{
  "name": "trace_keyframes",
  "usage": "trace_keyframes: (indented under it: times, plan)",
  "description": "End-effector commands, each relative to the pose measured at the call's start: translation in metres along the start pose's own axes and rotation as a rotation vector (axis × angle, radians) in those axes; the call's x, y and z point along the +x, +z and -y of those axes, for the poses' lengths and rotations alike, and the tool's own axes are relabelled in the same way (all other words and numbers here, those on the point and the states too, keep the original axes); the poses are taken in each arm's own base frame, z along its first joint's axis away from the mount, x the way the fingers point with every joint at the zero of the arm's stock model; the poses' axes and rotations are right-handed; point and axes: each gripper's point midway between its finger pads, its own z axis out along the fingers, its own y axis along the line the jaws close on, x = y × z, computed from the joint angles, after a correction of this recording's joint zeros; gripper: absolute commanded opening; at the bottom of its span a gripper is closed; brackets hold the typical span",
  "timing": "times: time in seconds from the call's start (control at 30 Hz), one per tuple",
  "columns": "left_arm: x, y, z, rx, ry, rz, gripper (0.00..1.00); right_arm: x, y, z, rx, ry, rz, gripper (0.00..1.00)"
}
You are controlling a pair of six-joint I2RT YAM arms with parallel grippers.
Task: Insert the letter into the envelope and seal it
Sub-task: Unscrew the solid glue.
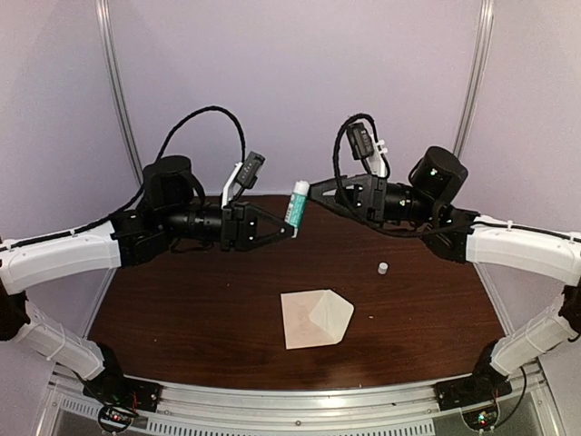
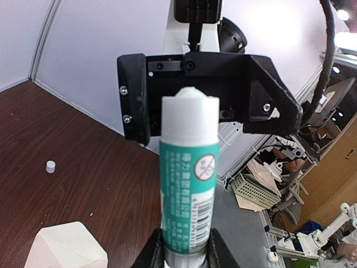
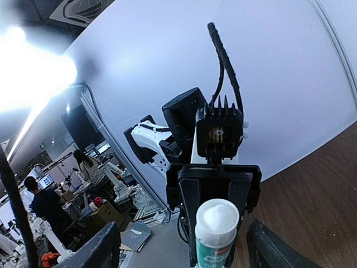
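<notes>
Pale beige-pink paper forms the small envelope (image 1: 315,318), which is laid flat on the dark wooden table (image 1: 182,300), near the front edge and about the centre. Its pointed flap is turned out to the right, and whether a letter is inside cannot be told. Beyond it and raised above the table, a green-and-white glue stick (image 1: 298,207) is held upright by its lower end, clamped between the fingers of the left gripper (image 1: 289,232), with the white glue tip bared. A small white cylinder, likely its cap (image 1: 382,268), is stood on the table to the right, well apart. The right gripper (image 1: 318,193) is spread wide on either side of the stick's top and nothing is gripped by it. The sealing step is judged to be in hand. Next the glue would need to be lowered and drawn along the flap's edges, and the flap then pressed shut.
</notes>
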Motion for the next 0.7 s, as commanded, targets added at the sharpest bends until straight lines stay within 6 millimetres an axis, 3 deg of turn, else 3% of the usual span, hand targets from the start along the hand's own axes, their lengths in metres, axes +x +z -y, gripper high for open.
trace_keyframes:
  times: [0.0, 0.13, 0.3, 0.43, 0.57, 0.67]
  plan:
    - [-0.012, 0.003, 0.029, 0.132, 0.07, 0.021, 0.03, 0.003, 0.015, -0.02, -0.116, -0.009, -0.037, 0.75]
    - [-0.008, 0.002, 0.023, 0.104, 0.054, 0.019, 0.03, 0.003, 0.019, -0.027, -0.164, 0.007, -0.024, 0.68]
    - [-0.007, 0.0, 0.021, 0.091, 0.049, 0.037, 0.03, 0.006, 0.02, -0.023, -0.162, 0.034, -0.019, 0.39]
    - [-0.009, 0.001, 0.019, 0.08, 0.051, 0.037, 0.03, 0.005, 0.018, -0.019, -0.138, 0.049, 0.003, 0.21]
    - [-0.008, 0.0, 0.0, -0.042, 0.041, 0.041, 0.02, 0.003, 0.015, -0.012, -0.094, 0.069, 0.036, 0.09]
    - [-0.012, -0.01, -0.022, -0.196, 0.028, 0.082, 0.02, 0.004, 0.015, -0.002, -0.037, 0.077, 0.038, 0.07]
